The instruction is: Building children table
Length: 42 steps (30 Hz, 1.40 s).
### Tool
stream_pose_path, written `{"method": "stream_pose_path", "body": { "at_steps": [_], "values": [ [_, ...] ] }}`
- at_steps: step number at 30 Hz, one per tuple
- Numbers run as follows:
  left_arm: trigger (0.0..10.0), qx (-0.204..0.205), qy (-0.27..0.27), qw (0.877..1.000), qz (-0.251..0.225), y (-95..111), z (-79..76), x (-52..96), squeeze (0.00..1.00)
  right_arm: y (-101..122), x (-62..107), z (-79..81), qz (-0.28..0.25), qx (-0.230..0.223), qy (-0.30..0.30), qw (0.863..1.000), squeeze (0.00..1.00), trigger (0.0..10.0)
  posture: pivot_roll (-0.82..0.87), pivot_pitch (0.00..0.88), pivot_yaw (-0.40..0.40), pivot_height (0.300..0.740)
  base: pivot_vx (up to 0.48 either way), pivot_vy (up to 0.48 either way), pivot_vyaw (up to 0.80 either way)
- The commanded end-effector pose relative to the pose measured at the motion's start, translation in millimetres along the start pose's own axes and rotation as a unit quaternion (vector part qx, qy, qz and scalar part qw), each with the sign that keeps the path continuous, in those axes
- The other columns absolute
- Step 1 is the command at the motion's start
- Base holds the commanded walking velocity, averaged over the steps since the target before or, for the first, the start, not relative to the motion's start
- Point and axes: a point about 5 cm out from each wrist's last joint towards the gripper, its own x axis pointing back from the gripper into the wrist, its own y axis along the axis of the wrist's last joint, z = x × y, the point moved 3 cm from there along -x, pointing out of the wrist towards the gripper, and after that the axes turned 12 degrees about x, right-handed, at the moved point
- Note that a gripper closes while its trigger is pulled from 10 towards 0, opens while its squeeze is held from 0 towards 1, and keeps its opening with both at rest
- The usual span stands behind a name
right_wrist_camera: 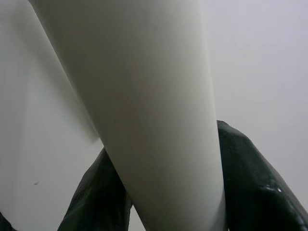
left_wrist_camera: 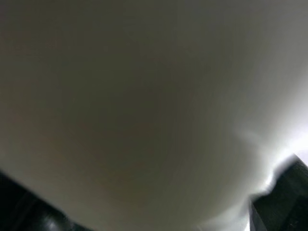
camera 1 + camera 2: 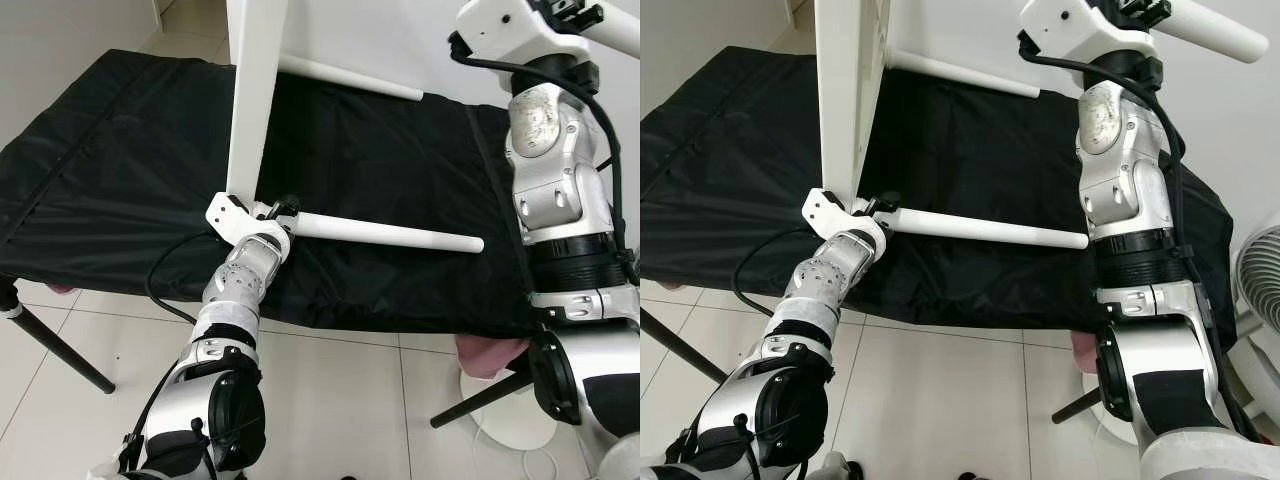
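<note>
A white children's table stands on its edge on the black-covered work table (image 3: 120, 150), its tabletop board (image 3: 255, 100) upright. One white leg (image 3: 390, 235) sticks out sideways low over the cloth. My left gripper (image 3: 278, 213) is at that leg's base by the board, shut on it; in the left wrist view the leg's white surface (image 2: 144, 106) is very close, with a black finger (image 2: 284, 197) beside it. A second leg (image 3: 350, 78) lies further back. High on the right, my right gripper (image 3: 1145, 12) is shut on an upper leg (image 3: 1215, 32), whose white shaft (image 1: 159, 120) sits between the two black fingers (image 1: 255, 183).
The work table has black folding legs (image 3: 60, 345) over a white tiled floor. A pink object (image 3: 490, 352) hangs under its right corner, above a round white base (image 3: 510, 415). A white fan (image 3: 1258, 290) stands at the far right. A black cable (image 3: 165, 265) loops by my left arm.
</note>
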Motion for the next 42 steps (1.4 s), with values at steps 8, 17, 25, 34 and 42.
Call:
{"method": "stream_pose_path", "body": {
  "at_steps": [8,17,25,34,42],
  "values": [
    [0.0,0.045,0.011,0.998,0.05,-57,-19.4,-4.3,0.0,-3,-1.4,-37.1,0.037,-0.121,-0.071,0.989,0.0,0.0,-0.03,0.124,0.005,0.74,0.0,0.0,0.0],
    [0.0,0.086,-0.079,0.993,-0.017,-42,-87.7,1.8,0.0,-4,-2.9,-37.3,0.041,-0.126,-0.064,0.989,0.0,0.0,-0.03,0.14,-0.016,0.74,0.0,0.0,0.0],
    [0.0,0.097,-0.131,0.985,-0.054,-27,-115.1,9.3,0.0,-4,-3.8,-38.3,0.041,-0.128,-0.063,0.989,0.0,0.0,-0.02,0.141,-0.017,0.74,0.0,0.0,0.0],
    [0.0,0.015,-0.303,0.916,-0.264,86,-191.7,68.9,0.0,15,-18.1,-51.7,-0.024,-0.133,-0.054,0.989,0.0,0.0,0.02,0.158,-0.042,0.74,0.0,0.0,0.0],
    [0.0,-0.024,-0.381,0.845,-0.374,134,-223.6,124.1,0.0,29,-26.5,-66.6,-0.072,-0.123,-0.072,0.987,0.0,0.0,0.05,0.161,-0.065,0.74,0.0,0.0,0.0]
  ]
}}
